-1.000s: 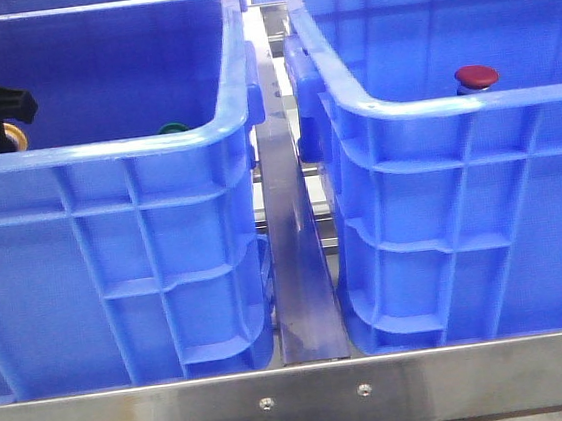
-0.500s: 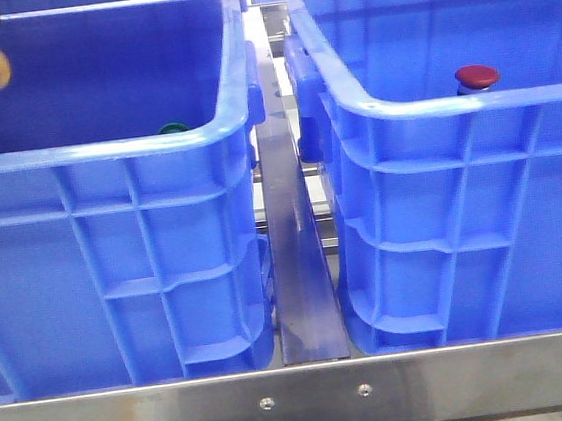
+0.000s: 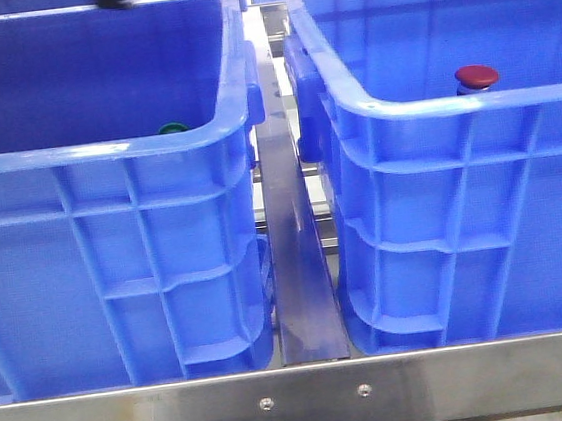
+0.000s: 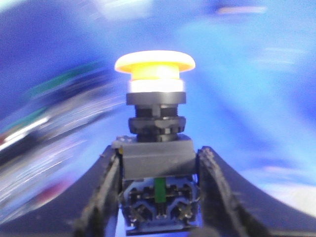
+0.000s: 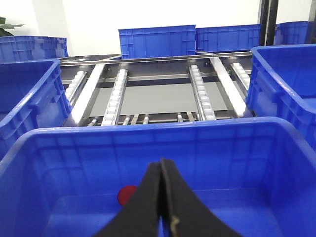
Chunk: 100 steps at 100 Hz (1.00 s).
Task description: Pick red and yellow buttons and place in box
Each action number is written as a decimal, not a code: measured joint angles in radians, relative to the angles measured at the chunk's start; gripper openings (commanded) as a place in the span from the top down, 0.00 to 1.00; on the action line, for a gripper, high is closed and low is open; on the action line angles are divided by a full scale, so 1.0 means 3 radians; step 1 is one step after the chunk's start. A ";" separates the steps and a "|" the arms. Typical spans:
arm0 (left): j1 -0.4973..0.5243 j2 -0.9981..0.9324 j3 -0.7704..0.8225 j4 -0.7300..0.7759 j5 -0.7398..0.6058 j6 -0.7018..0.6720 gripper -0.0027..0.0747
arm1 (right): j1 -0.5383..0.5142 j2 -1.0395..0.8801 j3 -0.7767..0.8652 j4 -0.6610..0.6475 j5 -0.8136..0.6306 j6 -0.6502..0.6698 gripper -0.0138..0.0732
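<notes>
A: What's the biggest thing in view?

B: Two blue crates side by side on the table: the left crate [image 3: 104,149] and the right crate [image 3: 451,102], with a metal rail [image 3: 302,269] between them. More blue bins [image 5: 157,42] and roller tracks [image 5: 116,96] stand beyond.

A: How far along is the job?

B: About halfway, I'd judge. The red button [image 3: 476,76] sits on the floor of the right crate, which looks like the target box. The yellow button [image 4: 155,64] is not there yet: the left gripper [image 4: 158,192] is clamped on its black body, cap pointing away from the fingers, with the background blurred.

A: And the right gripper [image 5: 162,197]?

B: Its fingers are pressed together, holding nothing, pointing toward the red button from well short of it.

A: Anything in the way?

B: The two crate walls and the rail must be cleared. A green-capped button [image 3: 173,128] lies in the left crate; it should stay.
</notes>
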 measured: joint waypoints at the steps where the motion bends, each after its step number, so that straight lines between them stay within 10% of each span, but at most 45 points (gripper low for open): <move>1: -0.0026 0.0000 0.0000 0.0000 -0.0007 0.0000 0.99 | 0.0000 0.0000 0.0000 0.0000 0.0000 0.0000 0.92; 23: -0.0623 0.0000 -0.0006 -0.0019 -0.0232 0.0043 0.99 | 0.0000 0.0000 0.0000 0.0000 0.0017 0.0000 0.83; 54: -0.0718 0.0000 -0.0006 -0.0019 -0.0201 0.0048 0.99 | 0.0000 0.0000 0.0000 0.0000 0.0469 0.0000 0.17; 100: -0.0718 0.0000 -0.0006 -0.0019 -0.0123 0.0048 0.99 | 0.0000 0.0325 0.0000 -0.0071 0.1989 0.1667 0.15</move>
